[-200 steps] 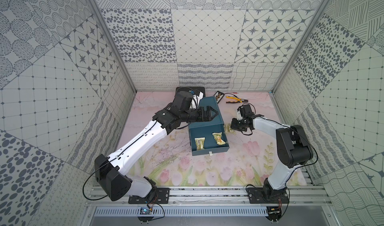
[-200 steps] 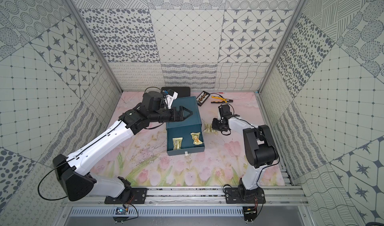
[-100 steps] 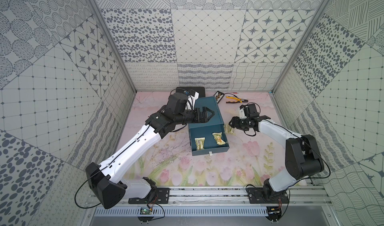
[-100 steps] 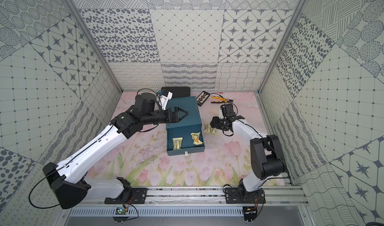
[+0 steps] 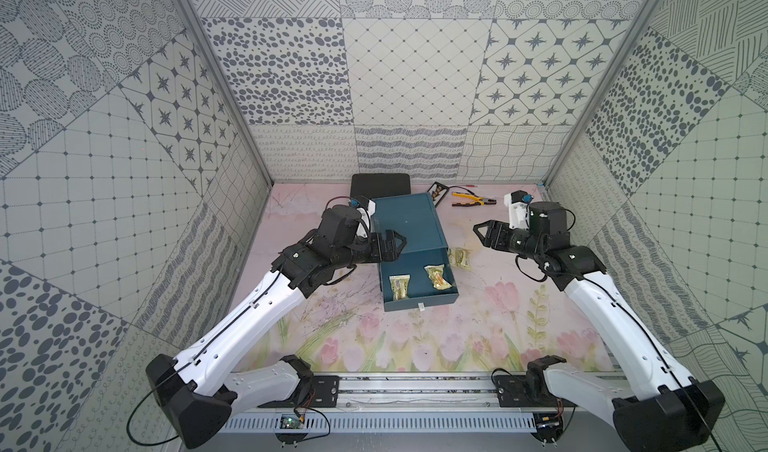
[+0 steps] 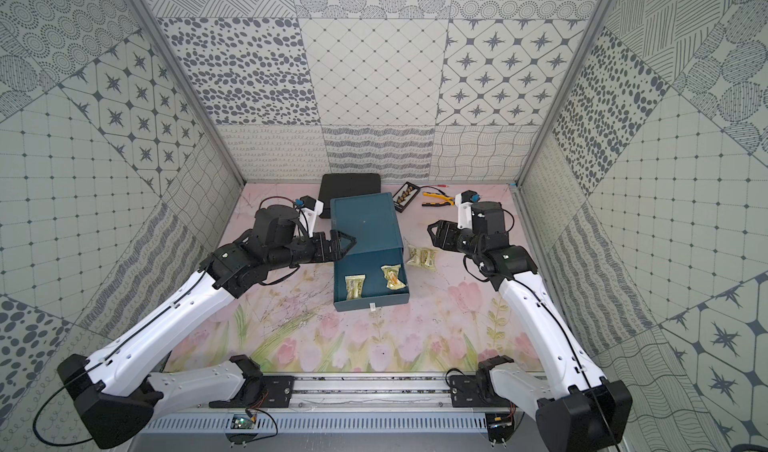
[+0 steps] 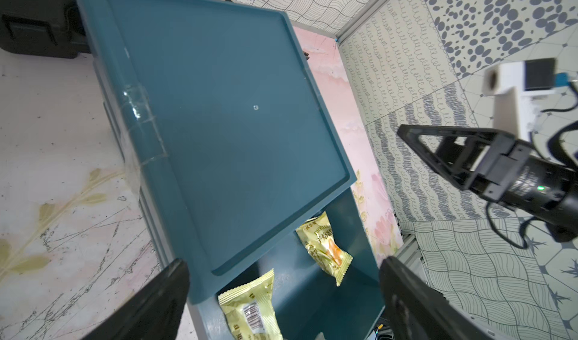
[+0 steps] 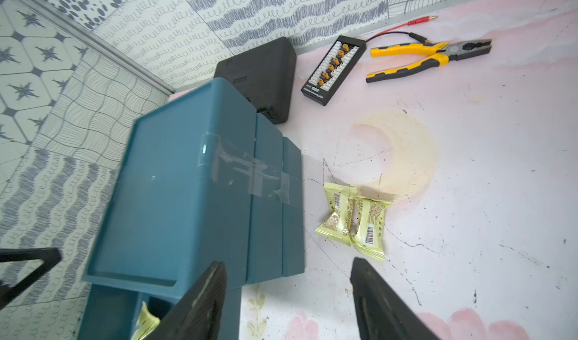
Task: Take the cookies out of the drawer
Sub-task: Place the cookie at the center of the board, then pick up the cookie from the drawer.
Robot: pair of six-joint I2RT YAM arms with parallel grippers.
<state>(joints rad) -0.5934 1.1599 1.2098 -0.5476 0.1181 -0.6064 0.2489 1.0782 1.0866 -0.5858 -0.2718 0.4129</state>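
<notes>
Gold cookies (image 5: 437, 278) sit low inside the drawer (image 5: 419, 301), so left gripper (image 5: 401, 248) or right gripper (image 5: 478, 233), fingers spread empty, may catch its wall.

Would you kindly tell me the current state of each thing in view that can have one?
Drawer: pulled open.
Cookies in the drawer: two, lying flat inside.
Loose cookies: two, on the table beside the cabinet.
Left gripper: open, empty.
Right gripper: open, empty.
Pliers: lying on the table, nose shut.
</notes>
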